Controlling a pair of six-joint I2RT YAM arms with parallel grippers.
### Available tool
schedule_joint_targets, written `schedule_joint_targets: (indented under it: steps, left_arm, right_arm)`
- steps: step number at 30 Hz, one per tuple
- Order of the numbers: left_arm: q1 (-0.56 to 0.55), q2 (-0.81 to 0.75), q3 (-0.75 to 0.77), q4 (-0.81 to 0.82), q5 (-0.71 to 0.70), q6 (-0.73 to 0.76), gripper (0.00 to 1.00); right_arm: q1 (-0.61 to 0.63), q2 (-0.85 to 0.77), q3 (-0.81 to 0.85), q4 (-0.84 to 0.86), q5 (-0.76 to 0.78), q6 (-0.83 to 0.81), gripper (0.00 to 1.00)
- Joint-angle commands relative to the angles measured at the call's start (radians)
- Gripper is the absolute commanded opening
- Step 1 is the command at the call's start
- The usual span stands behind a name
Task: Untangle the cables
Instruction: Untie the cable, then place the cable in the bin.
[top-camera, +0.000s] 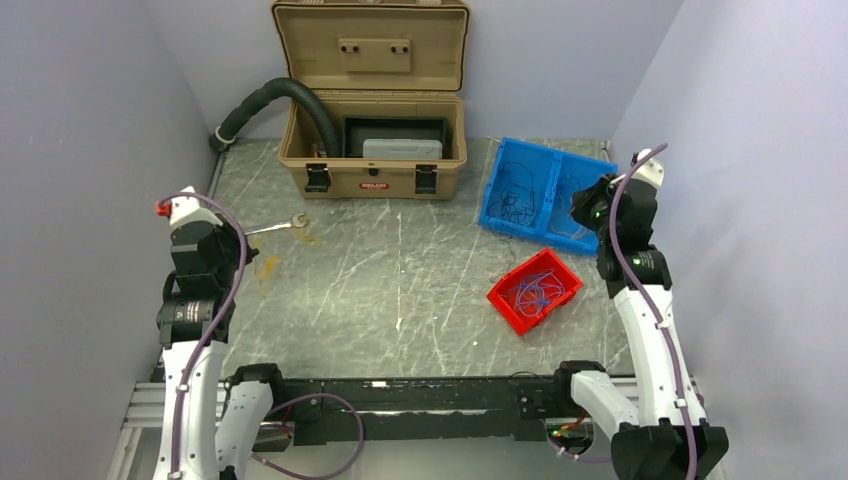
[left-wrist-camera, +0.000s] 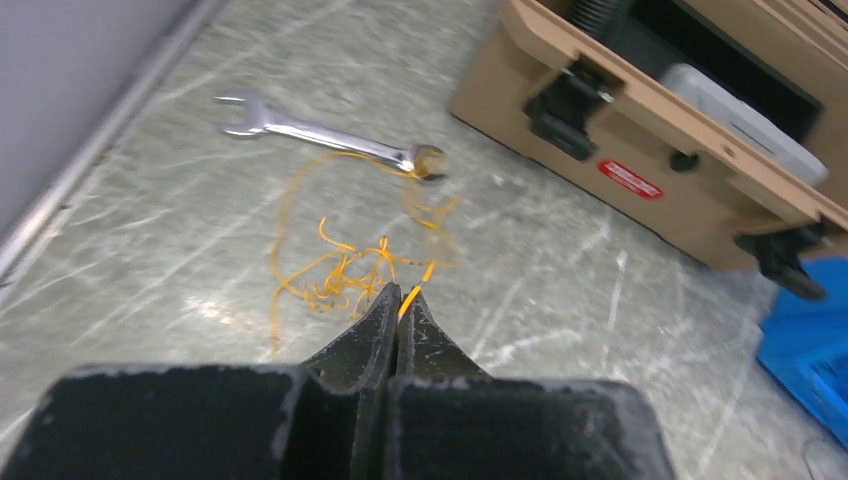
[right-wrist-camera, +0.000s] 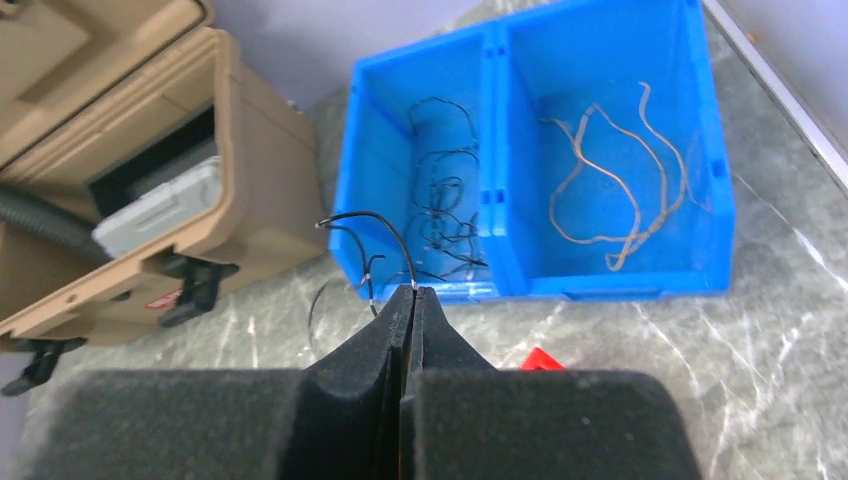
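While colour sorting is judged underway, left gripper (left-wrist-camera: 398, 300) clenched on orange cable (left-wrist-camera: 340, 278), tangle on surface (left-wrist-camera: 600, 310) beside wrench (left-wrist-camera: 320, 137); right gripper (right-wrist-camera: 412, 297) clenched on black cable (right-wrist-camera: 398, 240) near blue bin (right-wrist-camera: 600, 283). Next: strands to be lifted free, binned.

Robot lab/wkshp bench — partition walls (top-camera: 80, 120), wrench (top-camera: 272, 227), tan tool case (top-camera: 370, 175), blue bin (top-camera: 530, 146), red bin (top-camera: 505, 308).

An open tan case (top-camera: 372, 150) is seen at the far middle of the desk (top-camera: 400, 290), with a black hose (top-camera: 285, 95) led into it. Black cables (top-camera: 520, 195) are held in a blue bin (top-camera: 492, 205) at the far right, and blue cables (top-camera: 537, 290) in a red bin (top-camera: 505, 305) nearer. A wrench (top-camera: 277, 227) and faint orange cables (top-camera: 268, 266) are seen at the left.
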Motion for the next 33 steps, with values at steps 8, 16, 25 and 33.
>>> schedule_joint_targets:
  steps: [8, 16, 25, 33]
  left_arm:
    - [0.002, -0.021, -0.069, 0.273, 0.558, 0.117, 0.0]
    - [-0.002, -0.018, -0.099, 0.317, 0.646, 0.132, 0.0]
    - [-0.006, 0.002, -0.101, 0.318, 0.673, 0.133, 0.0]
    - [-0.01, 0.016, -0.103, 0.324, 0.684, 0.132, 0.0]
  right_arm:
    - [-0.005, 0.203, 0.448, -0.106, -0.095, -0.074, 0.0]
    - [-0.007, 0.347, 0.741, -0.12, -0.09, -0.058, 0.0]
    - [-0.036, 0.535, 0.925, -0.116, -0.098, -0.072, 0.0]
    - [-0.071, 0.605, 0.797, 0.015, -0.113, -0.094, 0.0]
